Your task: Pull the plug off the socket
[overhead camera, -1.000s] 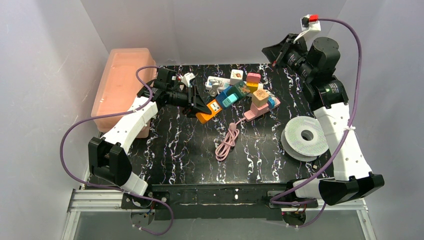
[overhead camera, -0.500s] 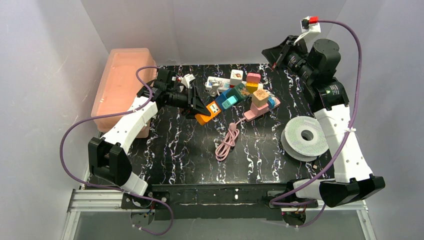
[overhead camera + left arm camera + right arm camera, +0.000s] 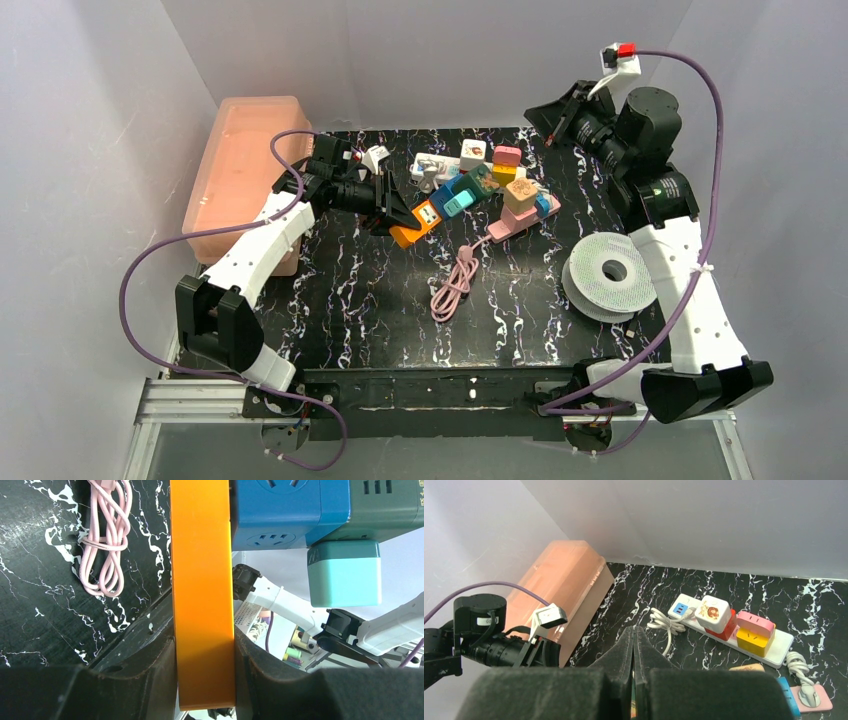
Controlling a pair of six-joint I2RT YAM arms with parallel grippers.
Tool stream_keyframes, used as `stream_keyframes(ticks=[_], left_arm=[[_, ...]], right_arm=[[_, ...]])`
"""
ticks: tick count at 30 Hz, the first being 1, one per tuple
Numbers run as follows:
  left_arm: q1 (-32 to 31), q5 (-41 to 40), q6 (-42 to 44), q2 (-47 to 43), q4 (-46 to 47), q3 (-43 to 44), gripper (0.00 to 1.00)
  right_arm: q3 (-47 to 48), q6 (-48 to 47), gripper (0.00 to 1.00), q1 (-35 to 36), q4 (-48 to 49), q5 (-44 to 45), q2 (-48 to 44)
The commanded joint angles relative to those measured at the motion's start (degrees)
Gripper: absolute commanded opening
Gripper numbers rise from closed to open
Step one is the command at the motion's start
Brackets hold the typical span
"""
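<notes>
Your socket [image 3: 418,224], the short orange strip with the little white-and-blue label, is held up in the air, left of centre above the black marbled table [image 3: 380,300]. It's angled, with its near end pointing at the left arm. A blue cube adapter [image 3: 447,198] is butted right up against its far end, with a dark green block [image 3: 385,502] and a teal one [image 3: 344,572] stuck onto that. I can't tell from here whether any prongs are actually seated.

Your left gripper [image 3: 403,218] is clamped across the socket's near end. In the left wrist view both black fingers [image 3: 150,675] press flat on the orange sides.

A coiled pink cable [image 3: 455,283] lies nearer the bases, apart from the socket. Just right of the cluster is a pink strip [image 3: 515,222] carrying a tan cube. Behind it, along the far edge, a long white strip [image 3: 781,650] holds more adapters.

Your right gripper [image 3: 633,640] is pinched together on nothing, up in the air over the far right corner. A white filament spool [image 3: 610,272] lies flat by the right arm, and a translucent pink bin [image 3: 243,170] stands along the left edge.
</notes>
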Motion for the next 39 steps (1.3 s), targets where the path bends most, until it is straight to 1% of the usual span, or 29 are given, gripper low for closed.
stream_keyframes(ticks=[1, 7, 14, 22, 24, 28, 30, 33, 35, 39], left_arm=[[0.03, 8.73, 1.61, -5.05, 0.78, 2.24, 0.0], [0.03, 8.56, 1.49, -5.52, 1.31, 1.45, 0.0], [0.08, 8.14, 2.39, -6.11, 0.32, 1.18, 0.0], [0.09, 8.03, 2.58, -6.31, -0.05, 0.94, 0.0], [0.05, 7.87, 2.67, -6.43, -0.2, 0.93, 0.0], [0.09, 7.63, 2.75, -6.63, -0.36, 0.96, 0.0], [0.1, 7.59, 2.94, -6.63, -0.6, 0.91, 0.0], [0.09, 7.6, 2.88, -6.72, -0.65, 0.97, 0.0], [0.15, 7.56, 2.86, -6.73, -0.64, 1.12, 0.0], [0.1, 7.55, 2.75, -6.97, -0.65, 1.18, 0.0]], right_arm=[[-2.16, -1.01, 0.01, -0.3, 3.47, -1.75, -3.03], [-2.91, -0.4, 0.01, -0.33, 2.31, -2.47, -3.38], [-0.76, -0.16, 0.01, -0.37, 2.29, -3.78, -2.83], [2.33, 1.01, 0.01, -0.35, -2.4, -2.95, -1.11], [2.7, 1.48, 0.01, -0.35, -3.45, -1.33, -0.98], [7.04, 4.29, 0.01, -0.38, -9.35, 5.58, 0.82], [10.2, 7.34, 0.01, -0.37, -14.4, 12.28, 2.47], [13.12, 12.08, 0.01, -0.39, -20.62, 25.03, 4.64], [12.42, 15.77, 0.01, -0.39, -21.81, 30.82, 4.26], [9.45, 19.72, 0.01, -0.39, -20.32, 38.26, 2.21]])
